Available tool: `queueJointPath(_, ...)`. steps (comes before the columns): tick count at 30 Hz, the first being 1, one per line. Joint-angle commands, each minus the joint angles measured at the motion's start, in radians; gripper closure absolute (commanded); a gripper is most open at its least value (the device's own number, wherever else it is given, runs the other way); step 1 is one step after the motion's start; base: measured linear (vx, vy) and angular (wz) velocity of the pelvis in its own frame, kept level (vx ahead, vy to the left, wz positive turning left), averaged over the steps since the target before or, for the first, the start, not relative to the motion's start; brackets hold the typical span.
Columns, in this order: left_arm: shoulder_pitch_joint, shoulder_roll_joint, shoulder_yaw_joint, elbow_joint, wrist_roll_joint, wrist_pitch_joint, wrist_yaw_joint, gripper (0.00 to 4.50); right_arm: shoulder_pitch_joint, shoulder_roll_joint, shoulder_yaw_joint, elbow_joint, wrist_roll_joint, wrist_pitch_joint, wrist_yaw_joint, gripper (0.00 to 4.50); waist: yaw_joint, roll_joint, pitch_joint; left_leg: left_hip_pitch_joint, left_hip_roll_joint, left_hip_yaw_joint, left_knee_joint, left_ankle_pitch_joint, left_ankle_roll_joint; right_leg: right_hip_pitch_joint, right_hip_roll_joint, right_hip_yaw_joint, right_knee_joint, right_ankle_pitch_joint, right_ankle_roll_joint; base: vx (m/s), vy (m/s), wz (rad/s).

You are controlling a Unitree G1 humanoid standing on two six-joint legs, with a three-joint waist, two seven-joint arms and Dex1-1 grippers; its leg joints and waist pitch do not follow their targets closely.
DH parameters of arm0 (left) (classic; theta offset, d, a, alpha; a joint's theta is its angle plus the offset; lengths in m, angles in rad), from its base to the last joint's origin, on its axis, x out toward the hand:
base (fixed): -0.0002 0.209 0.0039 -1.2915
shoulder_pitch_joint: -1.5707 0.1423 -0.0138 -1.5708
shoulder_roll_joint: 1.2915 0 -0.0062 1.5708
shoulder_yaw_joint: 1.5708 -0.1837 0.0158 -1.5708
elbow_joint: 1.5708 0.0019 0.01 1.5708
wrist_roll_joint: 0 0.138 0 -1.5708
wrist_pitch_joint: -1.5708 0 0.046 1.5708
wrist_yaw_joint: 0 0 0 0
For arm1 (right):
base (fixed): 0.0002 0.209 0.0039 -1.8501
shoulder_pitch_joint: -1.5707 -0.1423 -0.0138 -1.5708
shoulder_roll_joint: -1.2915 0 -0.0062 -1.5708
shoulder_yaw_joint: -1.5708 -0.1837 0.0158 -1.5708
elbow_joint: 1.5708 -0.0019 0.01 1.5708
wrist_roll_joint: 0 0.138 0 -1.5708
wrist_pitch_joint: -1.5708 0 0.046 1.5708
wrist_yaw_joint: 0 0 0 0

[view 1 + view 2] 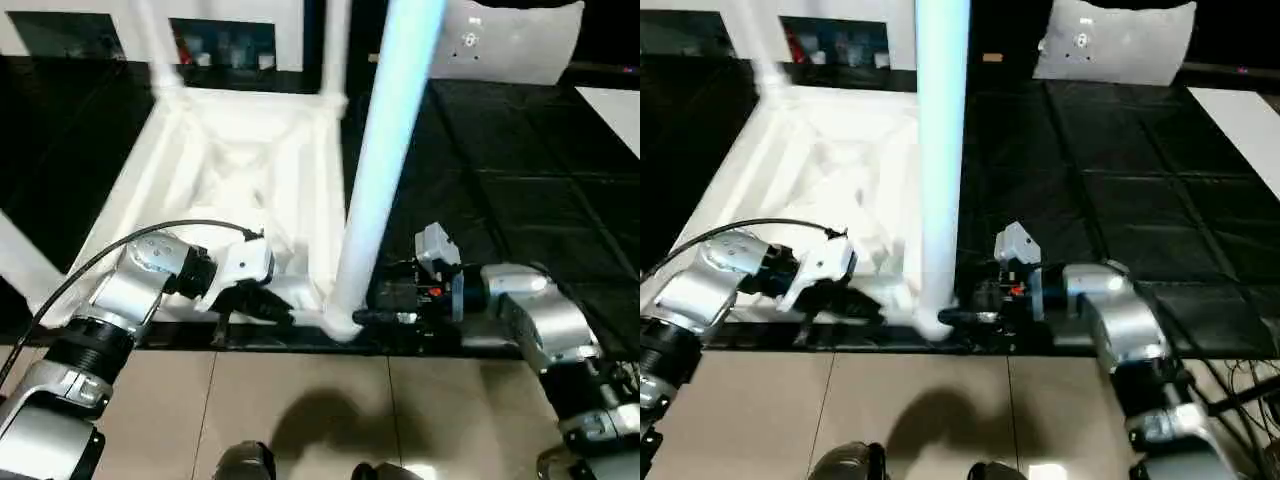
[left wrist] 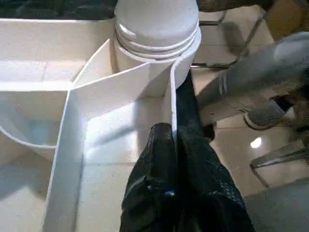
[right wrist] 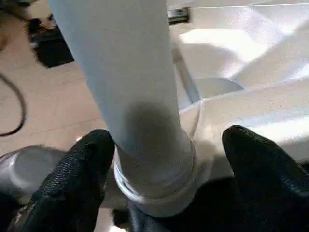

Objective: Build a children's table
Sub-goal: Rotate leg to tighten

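Upturned table top (image 1: 250,160) on the black worktop (image 1: 520,180), a leg (image 1: 385,150) upright in the near corner socket (image 2: 157,48). Left claw (image 2: 173,140) pinching the top's thin rim wall; right claw (image 3: 166,159) spread around the leg's base. Likely light, stiff, slick plastic — best gripped low near the threads.
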Motion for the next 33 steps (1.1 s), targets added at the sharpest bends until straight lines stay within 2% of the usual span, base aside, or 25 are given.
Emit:
queueJointPath(1,0.000,-0.011,-0.050,-0.049,-0.008,-0.016,-0.056,4.50,-0.018,0.001,0.015,0.011,0.006,-0.011,0.032,1.00,-0.007,0.001,-0.067,0.035,0.083,-0.033,-0.064,-0.127,0.081,0.040,-0.109,0.060,-0.059,-0.082,-0.252,0.000,0.000,0.00)
queueJointPath(3,0.002,-0.014,-0.053,-0.059,-0.013,-0.012,-0.055,4.50,-0.026,0.011,0.018,0.016,0.013,-0.013,0.042,1.09,-0.002,-0.001,-0.067,0.035,0.083,-0.032,-0.063,-0.125,0.083,0.040,-0.109,0.061,-0.058,-0.082,-0.253,0.000,0.000,0.00)
queueJointPath(7,0.005,-0.018,-0.054,-0.062,-0.014,-0.014,-0.059,4.50,-0.034,0.019,0.030,0.017,0.022,-0.011,0.071,1.43,-0.002,-0.001,-0.066,0.034,0.083,-0.034,-0.064,-0.134,0.077,0.040,-0.108,0.060,-0.059,-0.099,-0.247,0.000,0.000,0.00)
queueJointPath(10,0.007,-0.021,-0.053,-0.062,-0.012,-0.016,-0.060,4.50,-0.034,0.020,0.037,0.016,0.026,-0.001,0.088,1.80,-0.001,-0.001,-0.067,0.035,0.082,-0.033,-0.064,-0.131,0.075,0.040,-0.109,0.061,-0.059,-0.095,-0.246,0.000,0.000,0.00)
queueJointPath(13,0.007,-0.019,-0.055,-0.057,-0.011,-0.020,-0.060,4.50,-0.035,0.014,0.046,0.020,0.031,0.011,0.111,1.87,-0.001,-0.001,-0.067,0.034,0.082,-0.033,-0.063,-0.123,0.079,0.040,-0.108,0.061,-0.058,-0.084,-0.246,0.000,0.000,0.00)
queueJointPath(15,0.004,-0.019,-0.057,-0.050,-0.010,-0.023,-0.058,4.50,-0.035,0.011,0.043,0.022,0.034,0.019,0.125,2.14,-0.001,-0.007,-0.067,0.034,0.081,-0.032,-0.062,-0.118,0.084,0.041,-0.108,0.060,-0.057,-0.079,-0.248,0.000,0.000,0.00)
queueJointPath(21,0.003,-0.029,-0.039,-0.046,-0.020,-0.001,-0.031,4.50,-0.026,0.020,0.033,0.002,0.060,0.065,0.114,2.38,-0.001,-0.005,-0.064,0.035,0.083,-0.034,-0.065,-0.143,0.069,0.039,-0.109,0.061,-0.064,-0.145,-0.234,0.000,0.000,0.00)
queueJointPath(22,0.003,-0.036,-0.029,-0.047,-0.024,0.015,-0.012,4.50,-0.018,0.028,0.026,-0.015,0.074,0.093,0.099,2.38,0.000,0.007,-0.062,0.035,0.083,-0.035,-0.065,-0.147,0.065,0.037,-0.111,0.062,-0.064,-0.145,-0.234,0.000,0.000,0.00)
queueJointPath(24,-0.010,-0.072,0.003,-0.041,-0.026,0.080,0.078,4.50,0.012,0.077,0.003,-0.067,0.087,0.152,-0.013,2.39,-0.001,0.001,-0.062,0.037,0.084,-0.034,-0.068,-0.153,0.058,0.036,-0.107,0.063,-0.064,-0.131,-0.234,0.000,0.000,0.00)
queueJointPath(25,-0.012,-0.077,0.006,-0.041,-0.026,0.089,0.090,4.50,0.016,0.085,0.001,-0.072,0.086,0.160,-0.031,2.39,-0.002,0.007,-0.058,0.036,0.084,-0.035,-0.070,-0.160,0.051,0.034,-0.108,0.064,-0.065,-0.140,-0.235,0.000,0.000,0.00)
queueJointPath(28,-0.027,-0.131,0.032,-0.038,-0.024,0.168,0.195,4.50,0.035,0.156,-0.004,-0.097,0.033,0.162,-0.206,2.39,-0.010,-0.001,-0.054,0.033,0.080,-0.041,-0.075,-0.220,0.014,0.037,-0.117,0.066,-0.078,-0.260,-0.212,0.000,0.000,0.00)
queueJointPath(30,-0.040,-0.155,0.039,-0.024,-0.011,0.208,0.250,4.50,0.032,0.195,-0.011,-0.093,0.009,0.177,-0.296,2.39,-0.027,-0.003,-0.050,0.033,0.077,-0.046,-0.081,-0.251,-0.009,0.036,-0.118,0.067,-0.087,-0.344,-0.184,0.000,0.000,0.00)
queueJointPath(31,-0.053,-0.181,0.053,-0.005,-0.010,0.233,0.299,4.50,0.025,0.232,-0.022,-0.091,-0.001,0.203,-0.369,2.39,-0.030,0.001,-0.052,0.033,0.077,-0.048,-0.081,-0.251,-0.013,0.038,-0.120,0.067,-0.088,-0.351,-0.180,0.000,0.000,0.00)
queueJointPath(33,-0.080,-0.229,0.075,0.035,-0.003,0.268,0.390,4.50,-0.001,0.315,-0.053,-0.069,-0.019,0.244,-0.526,2.41,-0.051,-0.002,-0.049,0.028,0.072,-0.051,-0.083,-0.260,-0.024,0.038,-0.116,0.066,-0.089,-0.367,-0.174,0.000,0.000,0.00)
